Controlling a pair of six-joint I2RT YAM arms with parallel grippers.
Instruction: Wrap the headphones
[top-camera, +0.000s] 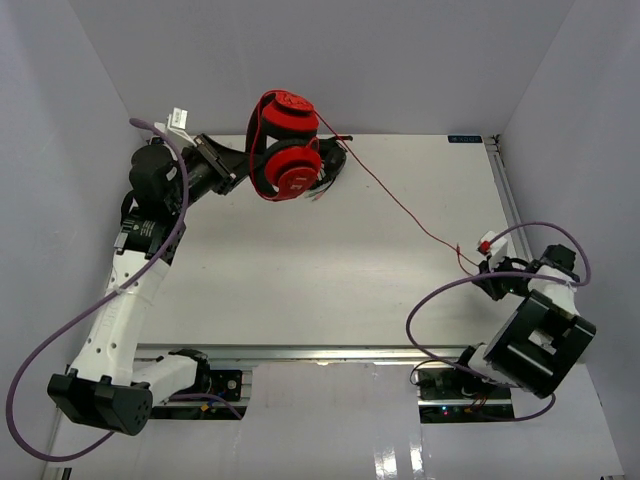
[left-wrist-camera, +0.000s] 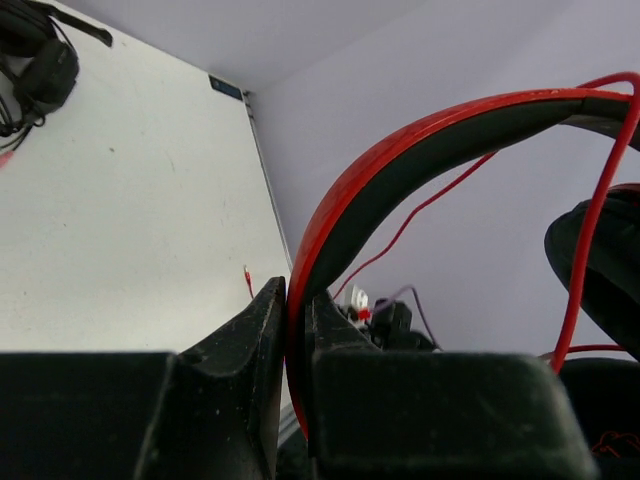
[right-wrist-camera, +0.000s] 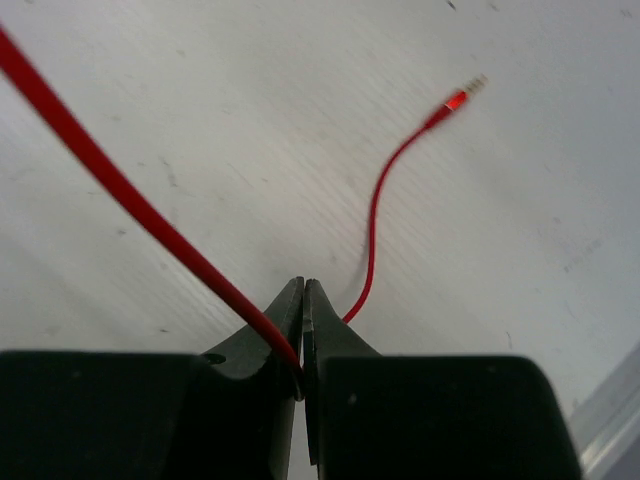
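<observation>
The headphones (top-camera: 285, 150) hang over the far edge of the bench (top-camera: 300, 280), left of its middle, with the left gripper (left-wrist-camera: 296, 330) holding the red headband (left-wrist-camera: 420, 130); near the right edge, the right gripper (right-wrist-camera: 303, 335) pinches the cable (top-camera: 400, 205) just short of its plug (right-wrist-camera: 455, 100). A loop or so seems to lie round the cups; most of the cable runs free between the arms, so the wrapping looks barely begun.

the red cable (top-camera: 400, 206) stretches taut over the desk (top-camera: 300, 290), from the lifted headphones (top-camera: 285, 150) down to the right claw (top-camera: 487, 252), barring the far right corner. black headphones (top-camera: 335, 163) crowd the far edge. walls (top-camera: 565, 100) hem three sides; the near middle lies open.
</observation>
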